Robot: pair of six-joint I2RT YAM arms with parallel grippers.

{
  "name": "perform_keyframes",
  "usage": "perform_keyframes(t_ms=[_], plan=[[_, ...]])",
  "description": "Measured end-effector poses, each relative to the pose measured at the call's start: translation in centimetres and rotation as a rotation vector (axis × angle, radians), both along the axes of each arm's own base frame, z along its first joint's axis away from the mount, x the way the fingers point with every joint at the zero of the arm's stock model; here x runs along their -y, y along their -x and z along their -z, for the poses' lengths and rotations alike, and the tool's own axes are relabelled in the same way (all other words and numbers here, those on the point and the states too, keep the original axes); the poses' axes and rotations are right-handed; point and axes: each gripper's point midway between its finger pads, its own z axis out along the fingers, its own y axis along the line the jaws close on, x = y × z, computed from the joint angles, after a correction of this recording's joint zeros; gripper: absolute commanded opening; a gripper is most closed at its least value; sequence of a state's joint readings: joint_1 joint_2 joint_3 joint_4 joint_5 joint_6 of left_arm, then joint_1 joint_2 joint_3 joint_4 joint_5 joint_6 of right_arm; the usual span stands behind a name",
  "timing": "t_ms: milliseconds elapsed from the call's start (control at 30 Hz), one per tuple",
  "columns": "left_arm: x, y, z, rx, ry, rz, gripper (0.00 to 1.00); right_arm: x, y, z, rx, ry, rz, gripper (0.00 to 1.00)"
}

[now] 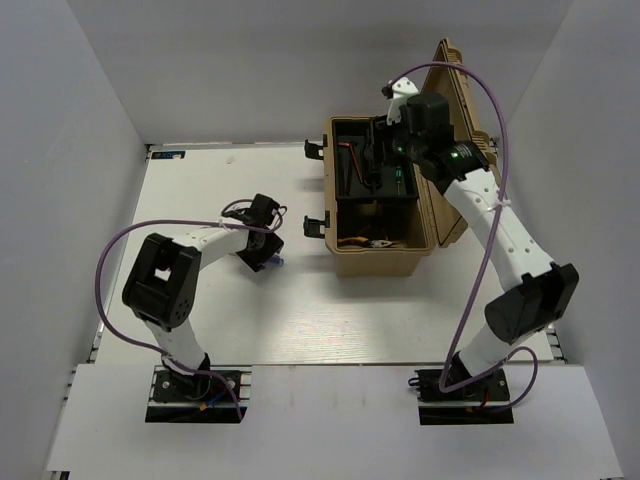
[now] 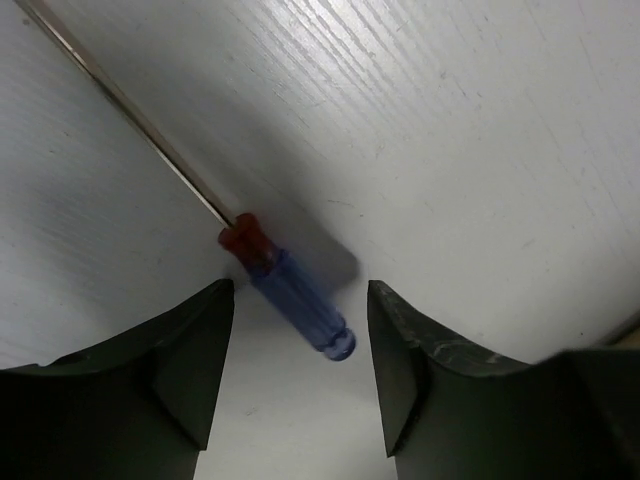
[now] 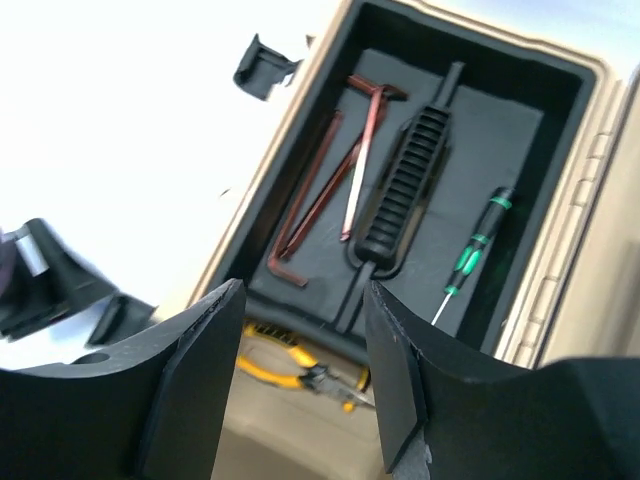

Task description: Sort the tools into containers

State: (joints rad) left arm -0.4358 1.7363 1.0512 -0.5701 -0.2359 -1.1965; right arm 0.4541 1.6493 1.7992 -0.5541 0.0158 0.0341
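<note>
A screwdriver with a red-and-blue handle [image 2: 290,295] and a thin steel shaft lies on the white table; its blue tip also shows in the top view [image 1: 278,262]. My left gripper [image 2: 300,370] is open just above it, the handle end between the fingers. My right gripper [image 3: 300,390] is open and empty above the tan toolbox [image 1: 375,262]. In the box's black tray [image 3: 490,140] lie several hex keys [image 3: 320,195] and a green-black screwdriver [image 3: 475,250]. Yellow-handled pliers [image 3: 290,368] lie in the box bottom below the tray.
The toolbox lid [image 1: 462,120] stands open at the back right. Black latches [image 1: 317,222] stick out of the box's left side. Grey walls enclose the table on three sides.
</note>
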Motion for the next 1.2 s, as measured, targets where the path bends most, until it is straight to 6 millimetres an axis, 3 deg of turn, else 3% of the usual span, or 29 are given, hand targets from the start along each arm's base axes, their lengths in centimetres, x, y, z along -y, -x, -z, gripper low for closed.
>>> perform_keyframes(t_ms=[100, 200, 267, 333, 467, 600, 633, 667, 700, 767, 833, 967, 1067, 1200], plan=[[-0.1, 0.1, 0.1, -0.017, -0.024, -0.001, 0.6, -0.1, 1.6, -0.5, -0.004, -0.029, -0.029, 0.57], [-0.3, 0.2, 0.4, -0.042, -0.056, -0.002, 0.44, -0.1, 3.0, -0.3, -0.017, -0.045, -0.052, 0.57], [-0.3, 0.3, 0.6, -0.053, -0.065, -0.005, 0.41, -0.1, 3.7, -0.2, -0.027, -0.055, -0.064, 0.57], [-0.4, 0.4, 0.6, -0.062, -0.072, -0.004, 0.31, -0.2, 4.4, -0.5, -0.029, -0.068, -0.076, 0.57], [-0.2, 0.5, 0.7, -0.07, -0.078, 0.005, 0.16, -0.3, 5.9, -1.9, -0.011, -0.104, -0.114, 0.57], [-0.1, 0.6, 0.5, -0.067, -0.08, 0.016, 0.0, -0.8, 8.2, -4.3, 0.034, -0.142, -0.213, 0.66], [-0.1, 0.8, 0.4, -0.066, -0.08, 0.023, 0.0, -1.2, 9.2, -4.9, 0.051, -0.145, -0.275, 0.55], [-0.2, 1.2, 0.4, -0.071, -0.085, 0.034, 0.0, -1.5, 10.3, -5.4, 0.069, -0.138, -0.343, 0.33], [-0.3, 1.7, 0.2, -0.075, -0.093, 0.047, 0.0, -1.9, 11.4, -5.7, 0.086, -0.13, -0.416, 0.0], [-0.3, 2.1, -0.8, -0.055, -0.1, 0.085, 0.0, -2.4, 13.6, -6.3, 0.103, -0.131, -0.533, 0.0], [0.0, 1.7, -3.3, 0.017, -0.094, 0.135, 0.0, -2.7, 15.1, -6.5, 0.118, -0.13, -0.61, 0.0], [1.9, -0.9, -12.2, 0.33, -0.036, 0.283, 0.0, -2.4, 16.1, -6.4, 0.145, -0.106, -0.653, 0.0], [4.8, -3.0, -20.0, 0.59, 0.037, 0.441, 0.0, -1.2, 14.5, -5.8, 0.162, -0.05, -0.547, 0.0], [11.6, -6.5, -28.3, 0.834, 0.162, 0.715, 0.0, 1.4, 11.4, -5.2, 0.186, 0.036, -0.339, 0.0]])
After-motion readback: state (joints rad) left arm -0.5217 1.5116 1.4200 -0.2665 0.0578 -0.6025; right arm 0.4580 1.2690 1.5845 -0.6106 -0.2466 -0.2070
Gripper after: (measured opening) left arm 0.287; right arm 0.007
